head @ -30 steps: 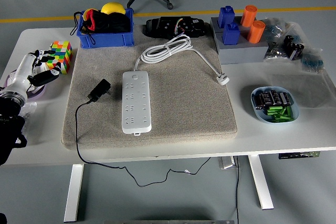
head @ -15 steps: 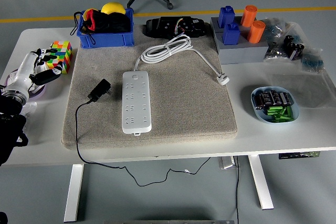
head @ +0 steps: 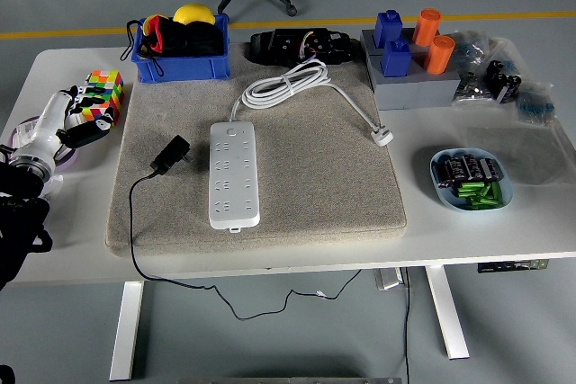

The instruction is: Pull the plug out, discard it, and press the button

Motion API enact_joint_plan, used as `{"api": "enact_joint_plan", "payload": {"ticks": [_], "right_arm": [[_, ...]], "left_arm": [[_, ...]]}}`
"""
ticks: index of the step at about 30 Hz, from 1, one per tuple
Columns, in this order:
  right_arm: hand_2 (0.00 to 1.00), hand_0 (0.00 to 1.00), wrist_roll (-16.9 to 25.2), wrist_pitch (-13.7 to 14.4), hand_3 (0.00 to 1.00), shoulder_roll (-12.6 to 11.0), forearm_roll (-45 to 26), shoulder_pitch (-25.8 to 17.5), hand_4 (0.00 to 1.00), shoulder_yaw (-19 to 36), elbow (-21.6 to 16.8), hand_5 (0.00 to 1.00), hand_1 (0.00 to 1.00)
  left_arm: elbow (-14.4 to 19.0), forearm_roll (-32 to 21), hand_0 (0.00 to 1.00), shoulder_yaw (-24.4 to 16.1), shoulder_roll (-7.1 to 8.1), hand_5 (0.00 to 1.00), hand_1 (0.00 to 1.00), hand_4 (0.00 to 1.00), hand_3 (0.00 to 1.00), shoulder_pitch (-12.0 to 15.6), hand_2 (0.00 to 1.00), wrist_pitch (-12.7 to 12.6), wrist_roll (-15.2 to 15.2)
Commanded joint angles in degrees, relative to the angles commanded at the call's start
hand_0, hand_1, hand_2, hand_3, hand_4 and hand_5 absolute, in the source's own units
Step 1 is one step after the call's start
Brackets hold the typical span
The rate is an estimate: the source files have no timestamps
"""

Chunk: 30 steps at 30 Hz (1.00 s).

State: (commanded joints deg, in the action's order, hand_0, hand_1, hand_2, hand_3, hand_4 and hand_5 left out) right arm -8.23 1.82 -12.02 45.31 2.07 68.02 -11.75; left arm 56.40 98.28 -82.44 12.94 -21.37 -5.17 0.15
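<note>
A white power strip lies lengthwise on the grey mat, its button at the far end. No plug sits in its sockets. A black plug adapter lies on the mat just left of the strip, its black cord running off the near edge. The strip's own white cable is coiled behind it and ends in a white plug. My left hand hovers at the table's left edge beside the colour cube, fingers loosely spread and holding nothing. My right hand is out of view.
A colourful cube stands by my left hand. A blue bin with a yellow ball and dark items sits at the back left. Blue and orange blocks on a grey stand are back right. A bowl of batteries sits right.
My left hand has drifted slightly toward the colour cube. Nothing on the mat has moved.
</note>
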Motion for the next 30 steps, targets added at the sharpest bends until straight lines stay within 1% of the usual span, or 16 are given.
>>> {"api": "enact_joint_plan", "payload": {"ticks": [3,7,11,14,18,23,30], "right_arm": [[0.657,0.749,-0.05,-0.05,0.619,-0.03,-0.03,0.09,0.657,-0.17,0.01,0.515,0.667],[0.657,0.75,-0.03,-0.01,0.619,-0.13,-0.45,1.32,0.657,-0.82,0.05,0.515,0.667],[0.657,0.75,-0.07,-0.01,0.619,-0.58,-0.75,2.1,0.657,-1.95,-0.06,0.515,0.667],[0.656,0.75,-0.17,0.06,0.619,-0.89,-0.63,1.11,0.657,-2.06,0.11,0.515,0.667],[0.657,0.75,-0.09,-0.01,0.619,-0.57,-0.68,0.61,0.657,-2.14,0.06,0.514,0.667],[0.657,0.75,0.02,-0.03,0.619,-0.19,-0.59,0.78,0.657,-1.91,0.0,0.514,0.667],[0.658,0.75,-0.09,0.15,0.619,-0.59,-0.63,0.89,0.657,-1.92,0.05,0.516,0.667]], "left_arm": [[0.41,0.0,0.814,-0.12,-0.06,0.225,0.798,0.583,0.745,0.07,0.72,-0.01,-0.02],[0.97,0.05,0.813,-0.04,0.07,0.223,0.798,0.585,0.743,-0.4,0.719,-0.04,0.05],[1.18,-0.47,0.813,0.95,0.35,0.223,0.798,0.585,0.743,-1.03,0.719,-0.01,-0.01],[1.1,-0.5,0.813,1.22,-0.1,0.221,0.797,0.587,0.741,-0.28,0.717,-0.01,0.02],[1.29,-0.5,0.813,1.13,-0.33,0.217,0.797,0.587,0.741,0.35,0.717,-0.01,0.04],[1.8,-0.56,0.813,1.42,-0.35,0.217,0.797,0.587,0.741,0.43,0.717,0.09,0.1],[2.24,-0.71,0.812,1.62,-0.37,0.213,0.797,0.59,0.738,0.42,0.716,0.2,0.2]]}}
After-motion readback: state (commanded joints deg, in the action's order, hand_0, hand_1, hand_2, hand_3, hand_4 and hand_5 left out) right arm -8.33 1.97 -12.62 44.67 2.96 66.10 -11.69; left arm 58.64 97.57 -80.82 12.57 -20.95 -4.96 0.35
